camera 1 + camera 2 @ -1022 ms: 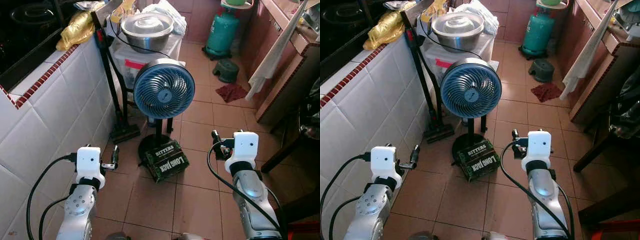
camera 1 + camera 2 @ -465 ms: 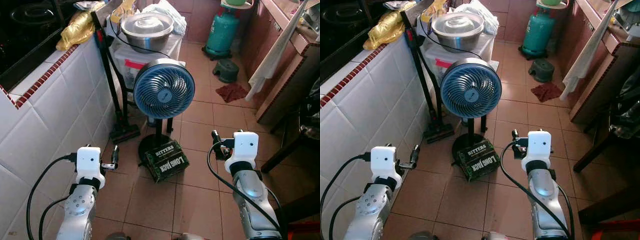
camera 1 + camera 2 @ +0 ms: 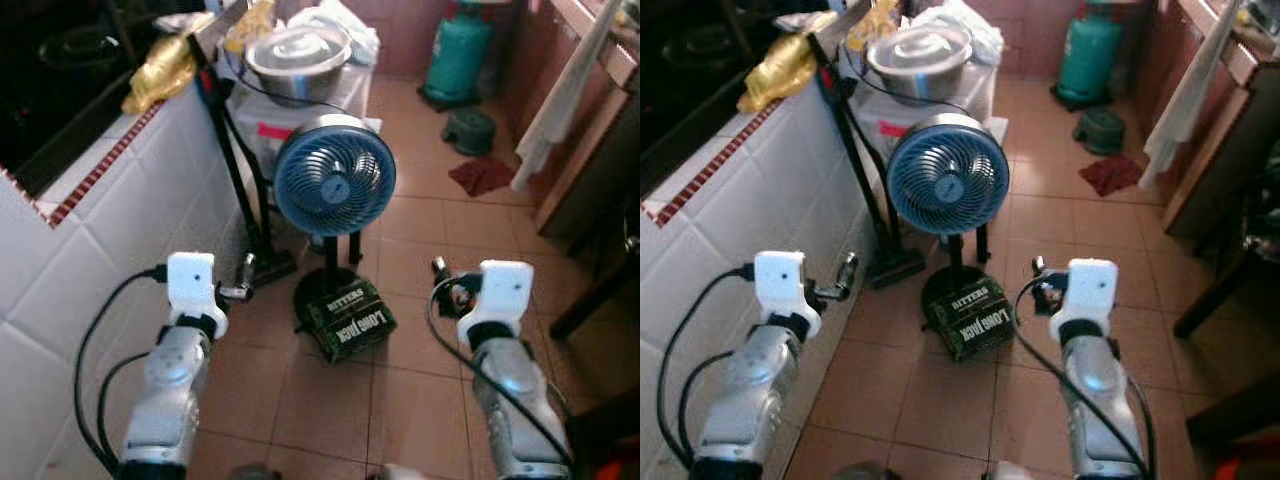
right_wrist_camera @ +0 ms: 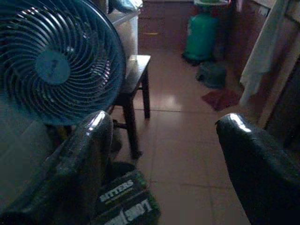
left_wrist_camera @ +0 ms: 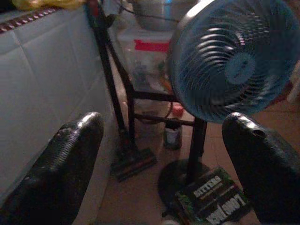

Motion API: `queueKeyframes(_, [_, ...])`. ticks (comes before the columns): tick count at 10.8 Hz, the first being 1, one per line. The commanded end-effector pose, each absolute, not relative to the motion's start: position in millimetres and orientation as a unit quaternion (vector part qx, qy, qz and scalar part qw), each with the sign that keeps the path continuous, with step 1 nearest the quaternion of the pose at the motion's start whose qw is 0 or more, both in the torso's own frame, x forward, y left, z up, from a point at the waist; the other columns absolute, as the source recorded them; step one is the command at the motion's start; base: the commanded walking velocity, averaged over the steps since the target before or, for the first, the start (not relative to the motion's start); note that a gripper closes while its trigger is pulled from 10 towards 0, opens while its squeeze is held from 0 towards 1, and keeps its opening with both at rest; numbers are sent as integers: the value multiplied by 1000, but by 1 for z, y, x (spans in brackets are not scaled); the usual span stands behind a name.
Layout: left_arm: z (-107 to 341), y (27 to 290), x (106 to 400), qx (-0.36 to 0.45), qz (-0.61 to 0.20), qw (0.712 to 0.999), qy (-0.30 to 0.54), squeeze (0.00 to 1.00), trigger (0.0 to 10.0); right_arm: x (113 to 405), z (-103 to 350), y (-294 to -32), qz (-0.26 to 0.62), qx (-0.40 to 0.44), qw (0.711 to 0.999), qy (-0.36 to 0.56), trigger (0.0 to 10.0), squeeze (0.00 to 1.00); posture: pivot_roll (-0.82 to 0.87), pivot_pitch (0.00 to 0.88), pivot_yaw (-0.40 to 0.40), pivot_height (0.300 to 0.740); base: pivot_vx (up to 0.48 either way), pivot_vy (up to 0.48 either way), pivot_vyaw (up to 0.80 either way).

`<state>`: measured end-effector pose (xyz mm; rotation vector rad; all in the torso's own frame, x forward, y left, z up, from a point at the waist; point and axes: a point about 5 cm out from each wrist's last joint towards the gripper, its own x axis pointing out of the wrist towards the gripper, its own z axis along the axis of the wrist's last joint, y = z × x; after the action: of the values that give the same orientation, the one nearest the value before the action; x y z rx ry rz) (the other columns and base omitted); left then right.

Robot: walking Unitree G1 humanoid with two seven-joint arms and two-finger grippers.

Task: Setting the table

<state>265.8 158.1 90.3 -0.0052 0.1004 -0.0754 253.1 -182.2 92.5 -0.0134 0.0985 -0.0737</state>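
No tableware lies within reach. My left gripper [image 3: 243,280] is held out over the tiled floor beside the white tiled counter wall [image 3: 90,220]. Its fingers [image 5: 75,150] stand wide apart with nothing between them. My right gripper [image 3: 445,285] hovers over the floor to the right of a blue standing fan [image 3: 334,182], open too and empty, its fingers [image 4: 253,154] spread. A lidded steel pot [image 3: 298,62] rests on a plastic box behind the fan.
A green "Bitters Long Jack" box [image 3: 350,320] lies at the fan's base, between my arms. A stick vacuum [image 3: 240,190] leans on the counter. Farther back are a green gas cylinder [image 3: 458,60], a small stool [image 3: 470,125] and a red rag [image 3: 480,175]. Dark wooden furniture [image 3: 590,300] is on the right.
The whole picture has shifted a little and blurred, so the camera has moved. My left arm now sits slightly higher in the view. The grippers stay open.
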Motion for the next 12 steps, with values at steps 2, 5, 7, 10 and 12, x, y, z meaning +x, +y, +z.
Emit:
queueKeyframes(2, [88, 168, 265, -1, -17, 998, 58, 0, 10000, 250, 95, -183, -34, -2, 998, 49, 10000, 0, -26, 0, 61, 740, 0, 0, 0])
queueKeyframes(5, [83, 161, 259, -14, -16, 997, 69, 0, 10000, 249, 94, -181, -26, 3, 998, 59, 10000, 0, -27, 0, 57, 740, 0, 0, -171])
queueKeyframes(7, [83, 160, 259, -18, -17, 997, 71, 0, 10000, 249, 93, -180, -23, 5, 998, 59, 10000, 0, -28, 0, 58, 740, -300, 0, -772])
queueKeyframes(10, [79, 158, 256, -20, -20, 996, 80, 0, 10000, 244, 88, -188, -33, 3, 996, 77, 10000, 0, -28, 0, 39, 740, -293, 0, -185])
queueKeyframes(12, [78, 157, 254, -22, -22, 996, 81, 0, 10000, 242, 87, -193, -41, 0, 995, 86, 10000, 0, -24, 0, -5, 740, -276, 0, 0])
